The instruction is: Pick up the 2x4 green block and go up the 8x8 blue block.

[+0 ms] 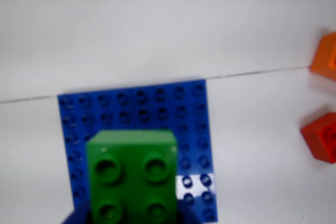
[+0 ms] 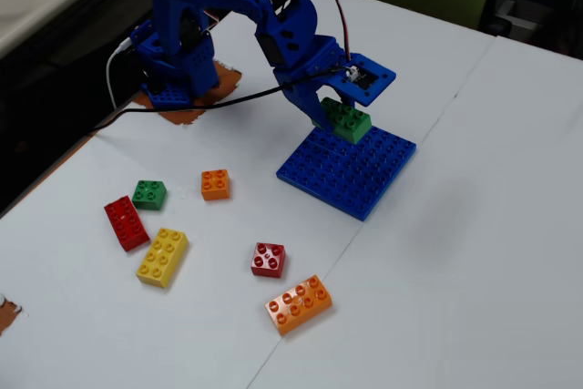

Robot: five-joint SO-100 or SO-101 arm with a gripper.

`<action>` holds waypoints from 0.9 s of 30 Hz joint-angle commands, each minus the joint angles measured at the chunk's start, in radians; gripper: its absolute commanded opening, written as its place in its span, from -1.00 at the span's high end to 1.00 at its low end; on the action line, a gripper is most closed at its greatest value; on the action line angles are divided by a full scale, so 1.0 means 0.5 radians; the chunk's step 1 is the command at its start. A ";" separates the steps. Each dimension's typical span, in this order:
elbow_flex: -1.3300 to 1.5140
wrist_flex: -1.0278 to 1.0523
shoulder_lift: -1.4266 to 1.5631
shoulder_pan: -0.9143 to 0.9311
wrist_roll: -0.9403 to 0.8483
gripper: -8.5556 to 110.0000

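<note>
The 2x4 green block (image 2: 346, 121) is held between my gripper's (image 2: 335, 114) jaws, over the far left part of the 8x8 blue block (image 2: 355, 175). It does not touch the plate. In the wrist view the green block (image 1: 134, 174) fills the lower middle with four studs showing and the rest hidden. My gripper (image 1: 131, 217) is shut on it, and its blue jaws show at both sides of the block at the bottom edge. The blue plate (image 1: 157, 108) lies beneath and behind it.
Loose bricks lie in front left of the plate: small green (image 2: 148, 194), red (image 2: 126, 222), yellow (image 2: 163, 257), small orange (image 2: 215, 184), small red (image 2: 268, 260), long orange (image 2: 299, 303). The wrist view shows an orange (image 1: 325, 56) and a red brick (image 1: 320, 137) at right.
</note>
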 commanded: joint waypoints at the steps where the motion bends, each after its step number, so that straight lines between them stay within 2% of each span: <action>1: -0.117 -0.012 0.025 -0.025 -0.018 0.85; 27: -0.117 0.031 0.058 -0.156 -0.074 0.85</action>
